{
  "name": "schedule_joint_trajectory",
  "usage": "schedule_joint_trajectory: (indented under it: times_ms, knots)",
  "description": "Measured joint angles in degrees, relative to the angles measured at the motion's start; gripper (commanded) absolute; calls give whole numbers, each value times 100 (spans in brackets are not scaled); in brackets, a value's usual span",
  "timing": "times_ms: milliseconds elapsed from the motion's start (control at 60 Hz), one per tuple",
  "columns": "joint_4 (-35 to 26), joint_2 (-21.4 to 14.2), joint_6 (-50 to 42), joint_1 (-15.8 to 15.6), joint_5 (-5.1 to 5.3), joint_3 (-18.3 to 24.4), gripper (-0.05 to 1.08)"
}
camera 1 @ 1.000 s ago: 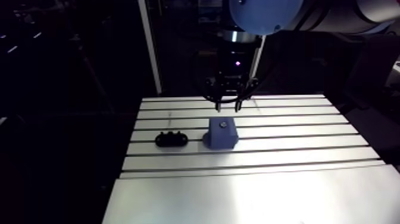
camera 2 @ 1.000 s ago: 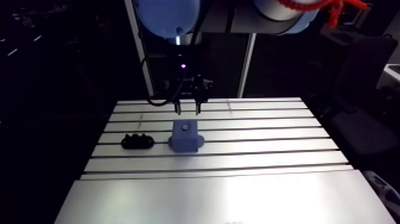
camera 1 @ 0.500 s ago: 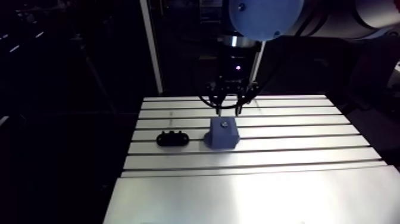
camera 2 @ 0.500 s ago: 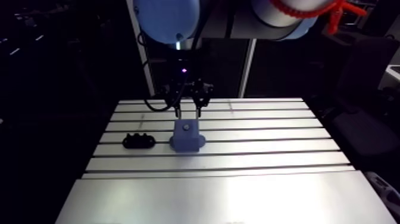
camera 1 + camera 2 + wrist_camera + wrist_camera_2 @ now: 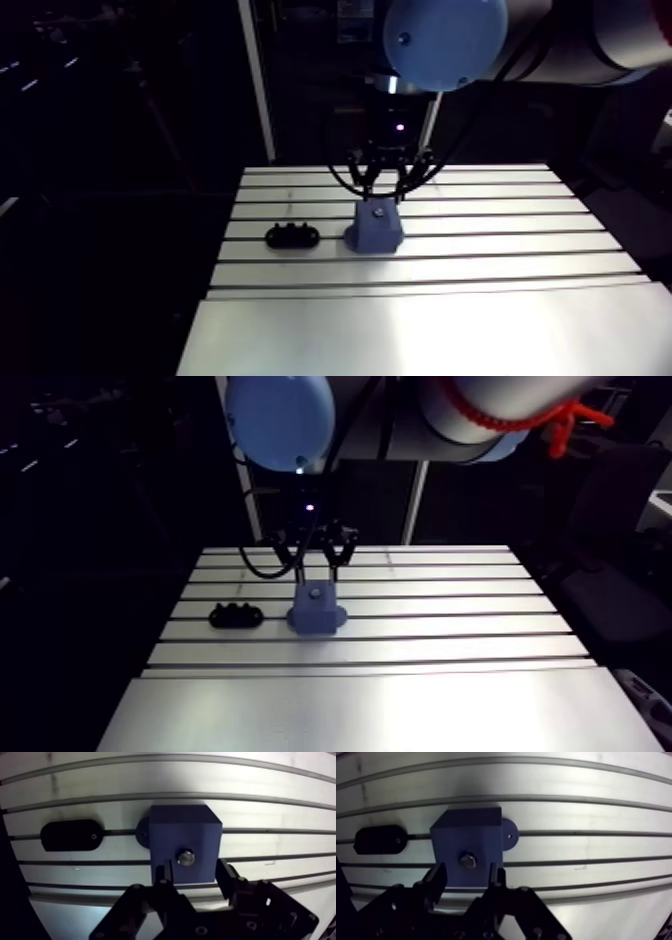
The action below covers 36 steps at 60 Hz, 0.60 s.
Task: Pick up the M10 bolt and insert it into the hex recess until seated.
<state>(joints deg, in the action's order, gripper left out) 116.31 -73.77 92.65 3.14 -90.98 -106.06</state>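
Worktop [image 5: 420,320]: slotted aluminium. Two things on it, both around mid-depth.

Blue block [image 5: 182,837]: sits across a slot, with a small round tab at its foot. I can't tell if it's fastened down.

Black oval fitting [image 5: 70,835]: left of the block and apart from it. Not in my way.

Claw [image 5: 191,866]: released, nothing in it. It hangs just above the block with one finger either side of the bolt, over the block's top face.

M10 bolt [image 5: 185,858]: it's in the block's top face, not in my grip. I see a shiny round end in the recess. I can't tell from here whether it's fully down or standing proud.

Risks, as I judge them:
- If the hex isn't lined up with the recess, the bolt may be cocked on the rim. It would look inserted without being seated.
- The fingers are over the top face, not outside the block, so dropping lower puts the tips onto the block.
- Closing here could clip a proud bolt off-centre and tilt it or pull it out.
- Any sideways nudge could slide or swing the block if that tab is loose.
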Motion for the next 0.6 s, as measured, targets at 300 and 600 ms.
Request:
schedule_joint_trajectory:
  times_ms: [300, 600]
  knots:
    - [106, 13, 32, -13, -3, -67, 49]
    - [123, 50, 76, -15, -10, -76, 51]
